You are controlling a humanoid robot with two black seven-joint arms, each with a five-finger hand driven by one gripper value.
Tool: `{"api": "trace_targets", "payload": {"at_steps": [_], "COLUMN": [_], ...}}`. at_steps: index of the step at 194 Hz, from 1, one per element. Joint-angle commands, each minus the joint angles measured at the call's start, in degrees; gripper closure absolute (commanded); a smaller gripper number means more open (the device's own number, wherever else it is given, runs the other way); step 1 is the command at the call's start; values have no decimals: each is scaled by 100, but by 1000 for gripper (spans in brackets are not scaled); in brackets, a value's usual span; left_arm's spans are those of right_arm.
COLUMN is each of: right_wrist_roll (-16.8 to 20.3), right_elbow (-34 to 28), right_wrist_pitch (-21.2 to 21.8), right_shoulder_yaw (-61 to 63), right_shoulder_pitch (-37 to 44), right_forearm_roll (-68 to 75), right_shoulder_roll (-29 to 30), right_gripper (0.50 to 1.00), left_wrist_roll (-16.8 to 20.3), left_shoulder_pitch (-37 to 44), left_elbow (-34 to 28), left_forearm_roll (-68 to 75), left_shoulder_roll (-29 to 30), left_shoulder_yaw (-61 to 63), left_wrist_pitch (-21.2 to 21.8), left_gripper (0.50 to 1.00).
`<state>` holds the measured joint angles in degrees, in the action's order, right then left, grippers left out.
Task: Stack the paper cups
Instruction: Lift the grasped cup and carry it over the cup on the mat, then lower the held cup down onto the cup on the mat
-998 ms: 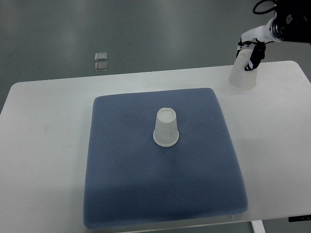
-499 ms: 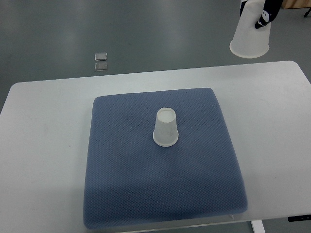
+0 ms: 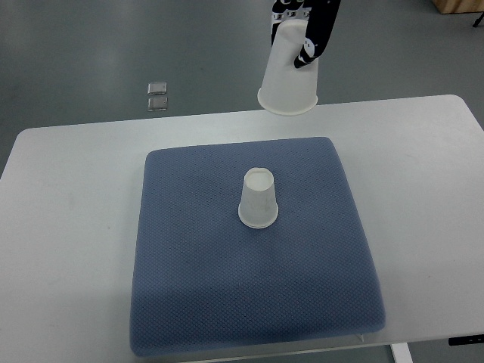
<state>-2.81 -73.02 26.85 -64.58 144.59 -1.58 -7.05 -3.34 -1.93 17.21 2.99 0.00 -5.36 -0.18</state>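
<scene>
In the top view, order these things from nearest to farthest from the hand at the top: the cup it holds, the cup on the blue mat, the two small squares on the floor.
From the hand:
1. Held cup, in its grip, at the top.
2. Two small squares, on the floor, to the left.
3. Cup on the blue mat, at the centre, below. The two gaps are not far apart.

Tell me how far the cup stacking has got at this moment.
Done: one translucent white paper cup is picked up, upside down, held by a hand above the table's far edge. In hand: carrying it. Left: lowering it over the upside-down cup on the blue cushioned mat.
</scene>
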Motion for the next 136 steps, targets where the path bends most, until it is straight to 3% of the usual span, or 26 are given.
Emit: {"api": "trace_targets", "payload": {"at_steps": [1, 59, 136], "right_wrist_roll": [0, 9, 53], "right_elbow": [-2, -2, -63], "right_wrist_pitch": [-101, -541, -954], "right_shoulder_yaw": [209, 306, 315], "right_shoulder_pitch": [-115, -590, -994], "right_forearm_roll": [70, 70, 87], "right_shoulder_roll": [248, 679, 705], "right_gripper": [942, 940, 942], "left_wrist_roll": [0, 0, 0], "left_shoulder_pitch": [0, 0, 0], "left_elbow": [-7, -33, -51], "left_forearm_roll": [0, 0, 0], "left_shoulder_roll": [0, 0, 0], "left_shoulder_yaw": [0, -9, -18], "left_wrist_pitch": [0, 0, 0], "left_gripper": [500, 500, 500]}}
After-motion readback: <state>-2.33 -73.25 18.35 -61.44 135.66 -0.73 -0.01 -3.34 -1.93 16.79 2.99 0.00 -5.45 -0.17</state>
